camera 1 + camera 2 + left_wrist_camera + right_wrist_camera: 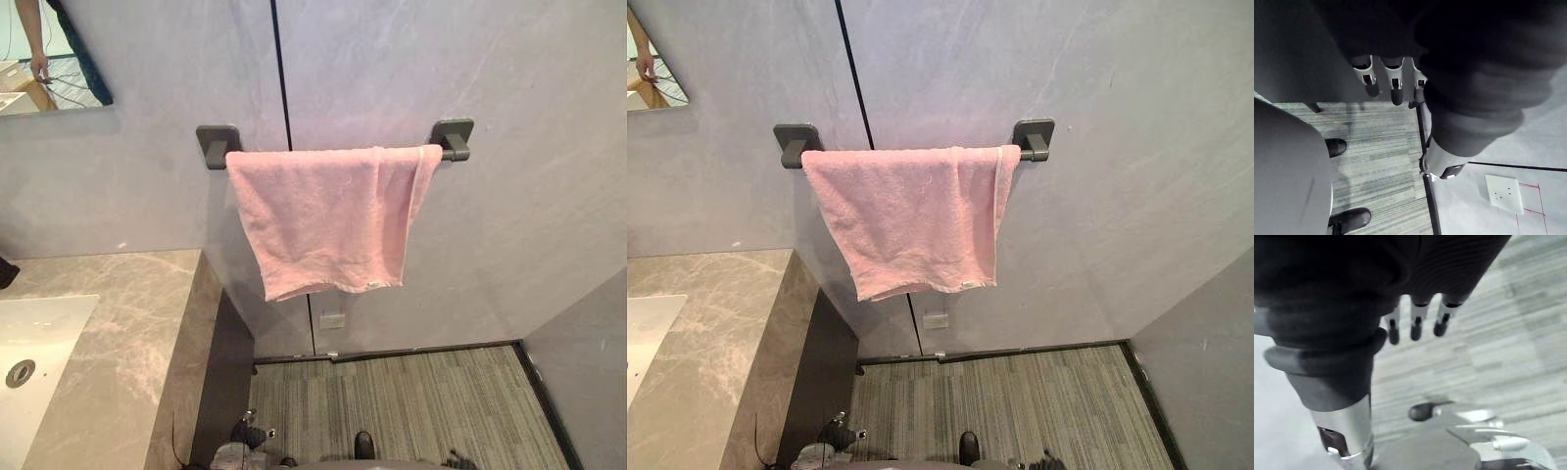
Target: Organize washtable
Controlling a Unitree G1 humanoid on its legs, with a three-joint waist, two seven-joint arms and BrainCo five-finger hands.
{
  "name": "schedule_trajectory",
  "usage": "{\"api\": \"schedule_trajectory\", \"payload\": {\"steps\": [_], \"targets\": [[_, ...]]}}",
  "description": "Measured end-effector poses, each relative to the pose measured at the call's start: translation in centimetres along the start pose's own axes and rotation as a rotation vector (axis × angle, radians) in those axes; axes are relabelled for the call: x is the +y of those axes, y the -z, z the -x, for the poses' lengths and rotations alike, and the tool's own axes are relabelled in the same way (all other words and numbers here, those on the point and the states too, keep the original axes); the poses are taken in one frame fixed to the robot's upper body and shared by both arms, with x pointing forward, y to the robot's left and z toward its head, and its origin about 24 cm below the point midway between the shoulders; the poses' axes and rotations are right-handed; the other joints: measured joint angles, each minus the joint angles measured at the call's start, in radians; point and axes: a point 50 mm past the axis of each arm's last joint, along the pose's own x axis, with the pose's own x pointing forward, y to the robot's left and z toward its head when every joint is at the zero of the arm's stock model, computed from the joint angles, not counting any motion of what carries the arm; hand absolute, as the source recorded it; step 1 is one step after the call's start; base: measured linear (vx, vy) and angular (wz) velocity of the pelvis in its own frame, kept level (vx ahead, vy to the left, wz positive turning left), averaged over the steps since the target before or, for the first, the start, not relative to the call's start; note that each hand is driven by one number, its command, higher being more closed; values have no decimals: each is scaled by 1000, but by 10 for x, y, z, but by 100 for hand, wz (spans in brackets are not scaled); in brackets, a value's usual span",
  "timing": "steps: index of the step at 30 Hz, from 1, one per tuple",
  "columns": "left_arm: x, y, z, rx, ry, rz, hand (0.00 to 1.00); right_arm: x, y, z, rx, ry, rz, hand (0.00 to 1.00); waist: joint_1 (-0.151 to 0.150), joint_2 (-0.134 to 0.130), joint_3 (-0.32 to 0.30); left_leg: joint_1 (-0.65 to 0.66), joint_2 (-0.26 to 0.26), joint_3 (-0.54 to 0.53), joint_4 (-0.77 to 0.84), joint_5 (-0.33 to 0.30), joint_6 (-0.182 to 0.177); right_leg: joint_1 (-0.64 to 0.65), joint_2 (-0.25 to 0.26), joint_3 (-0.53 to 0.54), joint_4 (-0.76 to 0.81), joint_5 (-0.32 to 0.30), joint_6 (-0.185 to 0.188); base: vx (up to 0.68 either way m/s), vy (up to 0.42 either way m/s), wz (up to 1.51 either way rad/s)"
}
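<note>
A pink towel [328,220] is seen draped over a dark rail [455,152] on the grey wall [509,215]. Most of the rail is covered by it, from the left bracket to just short of the right one. The towel hangs askew, its lower edge slanted, and its right side is doubled over in a narrow fold. A small white socket [332,321] is set in the wall just below the towel.

To the lower left, a marbled surface [118,333] is met by the wall, with a white sink [34,343] sunk into it and a round drain [20,372] in the sink. A mirror [54,59] is mounted above it, and a person's arm [34,39] is reflected there.

The left hand [1396,87] is held over the striped floor [421,401], its fingers loosely extended and nothing grasped. The right hand [1416,324] is likewise held above the floor, fingers straight and apart, with nothing in it.
</note>
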Motion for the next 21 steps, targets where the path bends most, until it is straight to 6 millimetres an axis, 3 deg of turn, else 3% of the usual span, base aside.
{"api": "schedule_trajectory", "payload": {"steps": [21], "targets": [[1,7,0,52,-18,69,0,2,4,0,18,-5,11,0,-1,7,-7,34,12,-5,-7,-15,-8,35,9,-18,0,-32,2,19,11,2]]}}
